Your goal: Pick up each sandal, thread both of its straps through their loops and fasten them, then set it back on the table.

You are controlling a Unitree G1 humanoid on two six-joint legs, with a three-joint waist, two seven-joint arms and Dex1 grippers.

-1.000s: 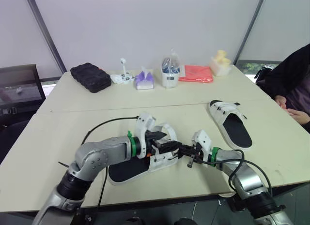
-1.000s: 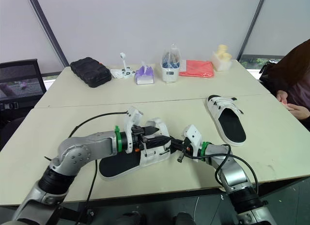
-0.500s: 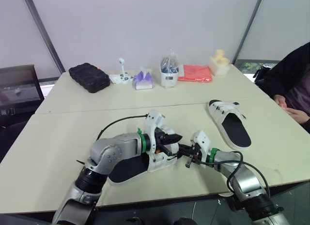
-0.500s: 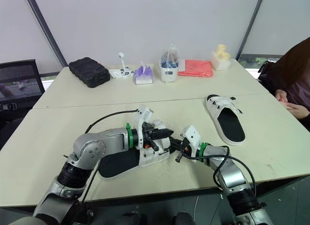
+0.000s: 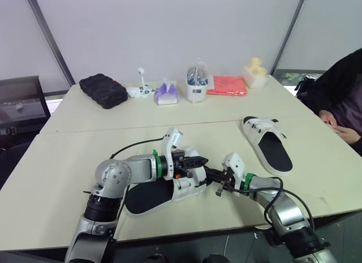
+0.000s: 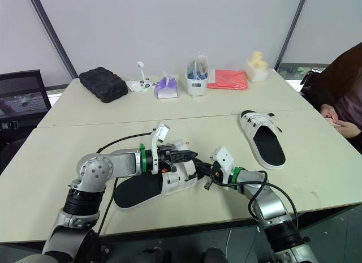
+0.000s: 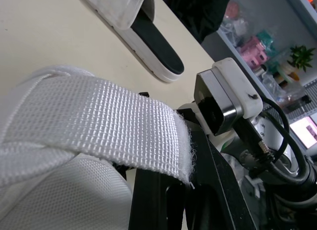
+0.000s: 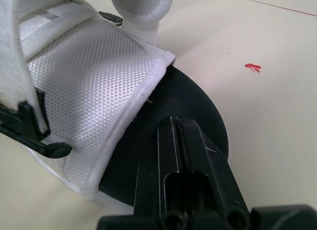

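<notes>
While the black-soled sandal with white woven straps (image 5: 148,196) lies on the beige surface (image 5: 62,161), the left gripper (image 5: 198,161) sits at its strap (image 7: 99,126), hold impossible to tell; the right gripper (image 5: 210,173), closed, touches its sole; the matching sandal (image 5: 271,145) lies well apart.

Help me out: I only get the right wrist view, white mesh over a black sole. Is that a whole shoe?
Observer: Yes, it is the near sandal, lying on the table right in front of the robot.
Visitor: Is there a second one?
Observer: Yes. The far sandal lies flat on the robot's right, farther back.
Visitor: Is anyone around?
Observer: A person in dark clothes sits at the table's right edge.
</notes>
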